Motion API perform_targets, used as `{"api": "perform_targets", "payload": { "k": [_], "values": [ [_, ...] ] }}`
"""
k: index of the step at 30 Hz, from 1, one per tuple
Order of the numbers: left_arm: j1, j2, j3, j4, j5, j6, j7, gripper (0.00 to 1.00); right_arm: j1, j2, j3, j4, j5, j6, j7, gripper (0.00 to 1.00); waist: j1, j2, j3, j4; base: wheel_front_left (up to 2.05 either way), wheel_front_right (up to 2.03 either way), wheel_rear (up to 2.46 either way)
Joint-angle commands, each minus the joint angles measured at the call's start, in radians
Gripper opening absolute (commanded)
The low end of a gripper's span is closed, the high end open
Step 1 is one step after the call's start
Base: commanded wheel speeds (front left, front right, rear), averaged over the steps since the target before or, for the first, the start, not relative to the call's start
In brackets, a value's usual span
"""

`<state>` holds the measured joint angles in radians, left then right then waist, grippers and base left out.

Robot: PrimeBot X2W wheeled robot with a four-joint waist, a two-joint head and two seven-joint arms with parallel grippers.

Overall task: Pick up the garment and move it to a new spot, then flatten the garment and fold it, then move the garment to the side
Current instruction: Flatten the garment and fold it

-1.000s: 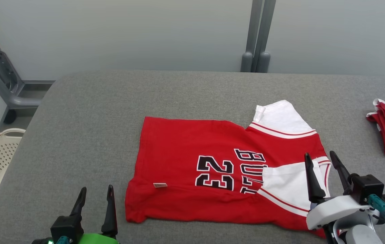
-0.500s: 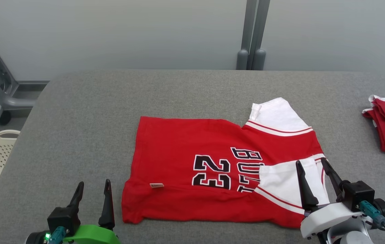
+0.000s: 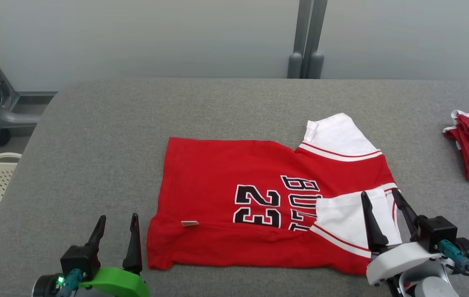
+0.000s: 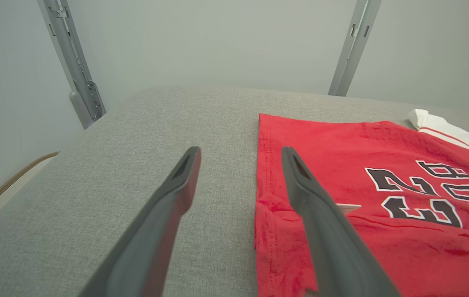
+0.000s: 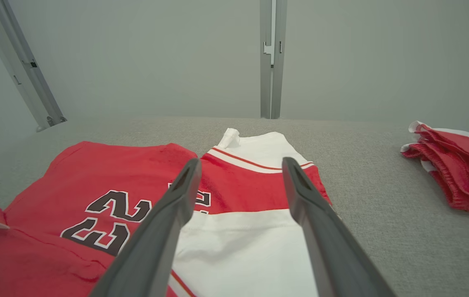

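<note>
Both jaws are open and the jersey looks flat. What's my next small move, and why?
Probably reach the right gripper forward to the far white sleeve and fold it in. The near sleeve already lies folded over the red jersey, the far one sticks out past the body, and that gripper's open jaws are nearest it.

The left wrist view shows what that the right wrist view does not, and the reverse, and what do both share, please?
Left wrist view, of the two: the left gripper, fingers open beside the hem of the red jersey, and a basket rim past the table's edge.
Right wrist view, of the two: the right gripper, fingers open above the near white sleeve folded onto the chest, and a folded red pile off to the side.
Both: the red jersey with its 23, the far white sleeve and the grey table.
</note>
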<state>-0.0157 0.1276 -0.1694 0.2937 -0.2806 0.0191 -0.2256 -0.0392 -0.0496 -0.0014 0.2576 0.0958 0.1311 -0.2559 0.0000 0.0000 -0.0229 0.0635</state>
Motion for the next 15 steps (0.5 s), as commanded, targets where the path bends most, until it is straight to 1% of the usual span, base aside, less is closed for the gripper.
{"api": "perform_targets", "payload": {
  "k": [1, 5, 8, 11, 13, 15],
  "values": [
    [-0.026, 0.01, -0.002, 0.0, 0.003, -0.001, 0.003, 1.0, -0.018, -0.002, -0.002, -0.005, -0.002, -0.001, 0.006, 1.0, 0.0, 0.0, 0.011, -0.002, 0.0, 0.0, 0.0],
    [-0.086, 0.012, -0.009, 0.005, -0.01, -0.016, 0.039, 1.0, -0.074, -0.002, 0.003, -0.025, -0.025, -0.001, 0.035, 1.0, 0.0, 0.0, 0.06, -0.008, 0.0, 0.0, 0.0],
    [-0.163, 0.02, -0.016, 0.024, -0.011, -0.026, 0.086, 1.0, -0.147, -0.002, 0.021, -0.035, -0.054, -0.001, 0.108, 1.0, 0.0, 0.0, 0.111, -0.016, 0.0, 0.0, 0.0],
    [-0.265, 0.028, -0.026, 0.051, -0.009, -0.037, 0.145, 1.0, -0.238, -0.028, 0.041, -0.036, -0.05, -0.001, 0.222, 1.0, 0.0, 0.0, 0.165, -0.025, 0.0, 0.0, 0.0],
    [-0.339, 0.031, -0.031, 0.079, -0.009, -0.044, 0.194, 1.0, -0.303, -0.061, 0.07, -0.028, -0.036, -0.001, 0.318, 1.0, 0.0, 0.0, 0.199, -0.029, 0.0, 0.0, 0.0],
    [-0.417, 0.039, -0.042, 0.1, 0.003, -0.05, 0.234, 1.0, -0.374, -0.107, 0.099, -0.02, -0.018, -0.001, 0.409, 1.0, 0.0, 0.0, 0.231, -0.032, 0.0, 0.0, 0.0]
  ]
}}
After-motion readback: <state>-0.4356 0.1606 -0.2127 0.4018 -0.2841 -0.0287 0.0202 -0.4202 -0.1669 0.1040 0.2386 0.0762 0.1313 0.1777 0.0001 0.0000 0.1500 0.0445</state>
